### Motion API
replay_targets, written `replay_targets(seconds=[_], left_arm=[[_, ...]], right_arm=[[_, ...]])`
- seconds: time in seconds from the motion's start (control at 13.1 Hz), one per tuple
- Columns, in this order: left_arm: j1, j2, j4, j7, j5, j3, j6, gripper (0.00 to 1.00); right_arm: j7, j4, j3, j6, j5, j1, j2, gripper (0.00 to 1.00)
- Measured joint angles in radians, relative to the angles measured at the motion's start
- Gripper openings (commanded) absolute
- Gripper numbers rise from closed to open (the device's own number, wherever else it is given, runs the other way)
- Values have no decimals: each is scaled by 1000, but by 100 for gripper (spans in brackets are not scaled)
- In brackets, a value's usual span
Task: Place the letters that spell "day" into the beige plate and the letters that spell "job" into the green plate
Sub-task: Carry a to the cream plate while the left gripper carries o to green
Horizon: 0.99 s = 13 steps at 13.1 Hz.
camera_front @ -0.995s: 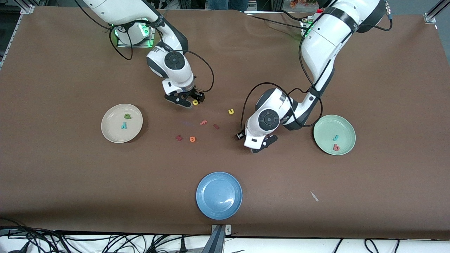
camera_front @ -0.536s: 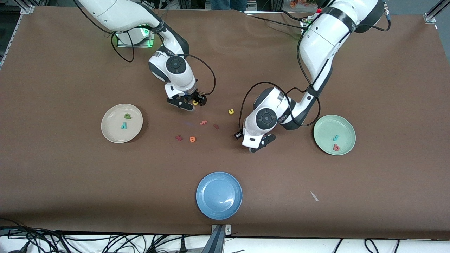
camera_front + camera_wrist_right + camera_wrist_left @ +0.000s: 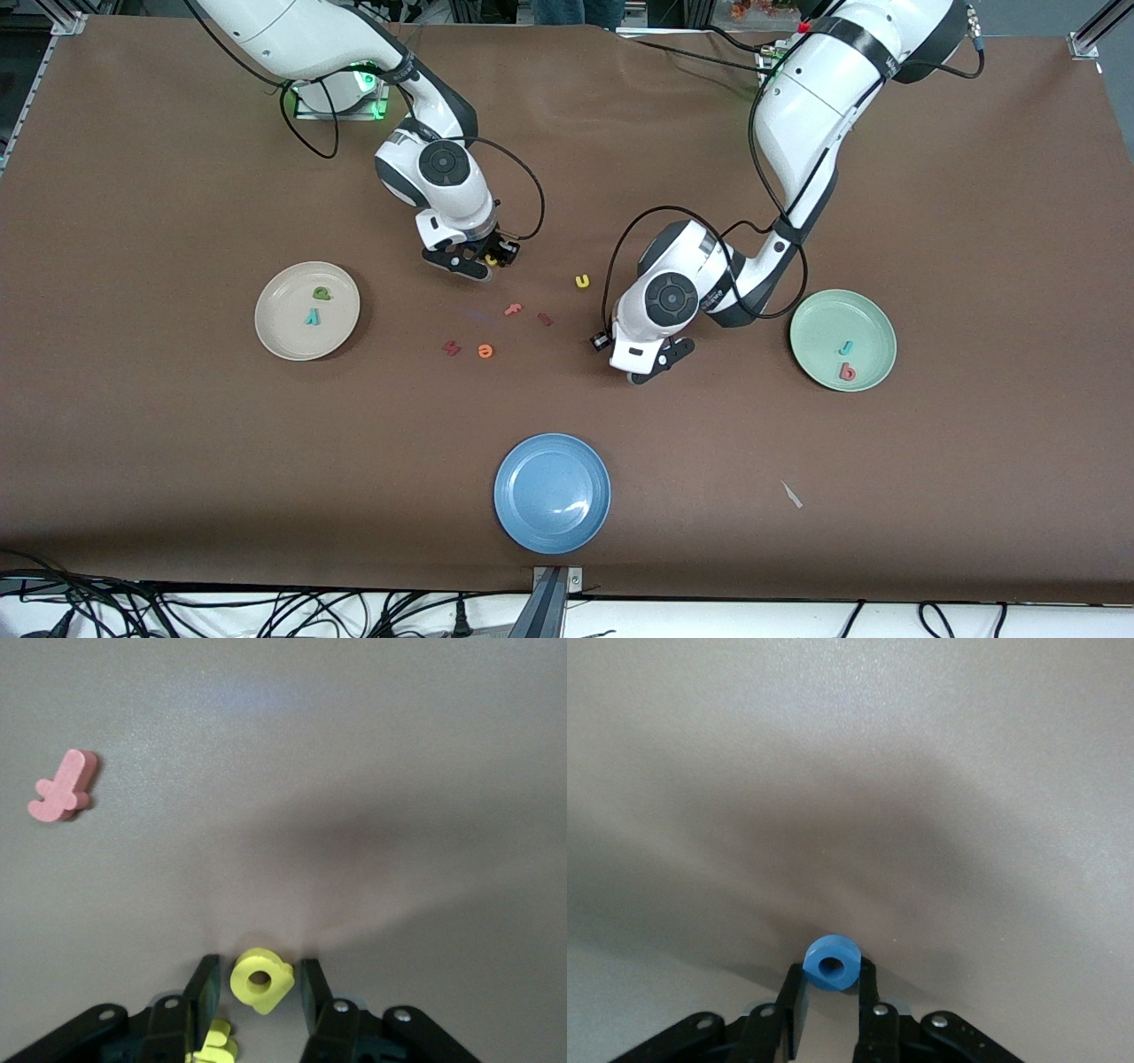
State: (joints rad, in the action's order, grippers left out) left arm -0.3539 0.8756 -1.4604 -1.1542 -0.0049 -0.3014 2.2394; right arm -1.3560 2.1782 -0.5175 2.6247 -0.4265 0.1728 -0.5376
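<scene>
- Both arms have dropped lower and shifted slightly since a second ago; both pincers have narrowed onto their letters.
- left gripper (image 3: pixel 831 992): down at the table near the green plate (image 3: pixel 819 354), jaws pressed on the blue o (image 3: pixel 832 963). Hidden under the wrist in the front view.
- right gripper (image 3: pixel 257 992): at the table near the loose letters, jaws bracket the yellow d (image 3: pixel 260 980) with thin gaps each side, not quite clamped. Another yellow letter (image 3: pixel 213 1043) lies just beside one finger.
- beige plate (image 3: pixel 275 332) holds the green a (image 3: pixel 321 292) and teal y (image 3: pixel 312 316).
- green plate holds the teal j (image 3: pixel 847 347) and red b (image 3: pixel 848 373).
- Loose mid-table: pink f (image 3: pixel 513 309), yellow u (image 3: pixel 582 282), orange e (image 3: pixel 485 352).
- blue plate (image 3: pixel 523 523) sits nearest the front camera.
</scene>
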Motion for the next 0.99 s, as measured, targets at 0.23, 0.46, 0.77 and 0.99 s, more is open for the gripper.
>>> replay_targets(seconds=[0.23, 0.46, 0.77, 0.99], left_arm=[[2, 0, 2, 0, 0, 1, 1, 13], [65, -22, 44, 52, 0, 6, -87, 13], [233, -145, 104, 270, 0, 6, -419, 14], [408, -196, 94, 555, 24, 13, -600, 19]], right_arm=[[-1, -3, 1, 1, -11, 1, 3, 25], [1, -6, 15, -1, -20, 0, 8, 25], [117, -15, 31, -82, -24, -46, 68, 25], [310, -16, 35, -183, -22, -135, 142, 25]])
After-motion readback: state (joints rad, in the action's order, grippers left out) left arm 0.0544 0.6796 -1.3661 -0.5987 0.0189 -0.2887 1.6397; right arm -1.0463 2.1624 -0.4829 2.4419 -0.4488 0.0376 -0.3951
